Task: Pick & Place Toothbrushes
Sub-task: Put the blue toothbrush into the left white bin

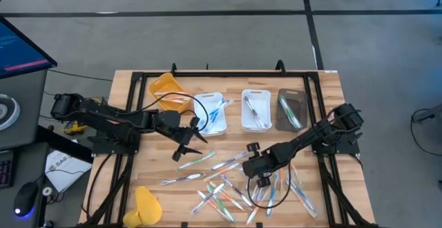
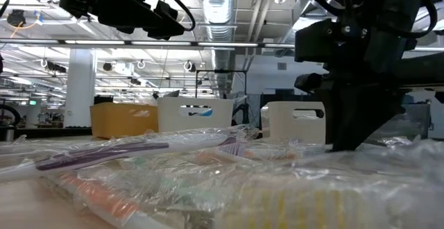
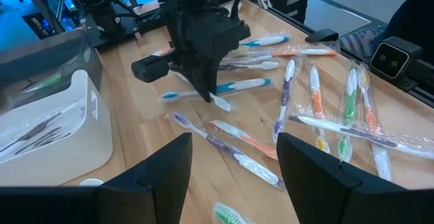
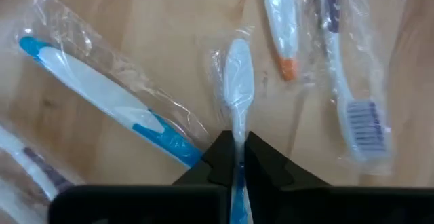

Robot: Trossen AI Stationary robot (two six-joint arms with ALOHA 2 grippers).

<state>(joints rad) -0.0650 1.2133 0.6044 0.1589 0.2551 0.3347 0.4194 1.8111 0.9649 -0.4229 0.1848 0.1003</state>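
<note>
Pinching a wrapped toothbrush [image 4: 237, 81] w/ white handle & blue accent, the right gripper [image 4: 236, 157] has its fingers closed on the thin neck; the brush lies flat on the table [image 1: 131, 166], pointing straight out ahead of the fingertips, not lifted as far as I can tell. Just beside it on one side lies a blue-white brush [image 4: 108, 98], on the other an orange-tipped one [image 4: 281, 27].

Around that gripper the loose pile of toothbrushes [image 1: 228, 186] is spread, so most remain to be sorted.

Some are done: the white tray [image 1: 213, 114], middle white tray [image 1: 255, 110] & dark tray [image 1: 291, 109] each hold a few.

Left gripper [image 1: 186, 144] hovers open, well apart, nr the white tray, holding nothing.
</note>
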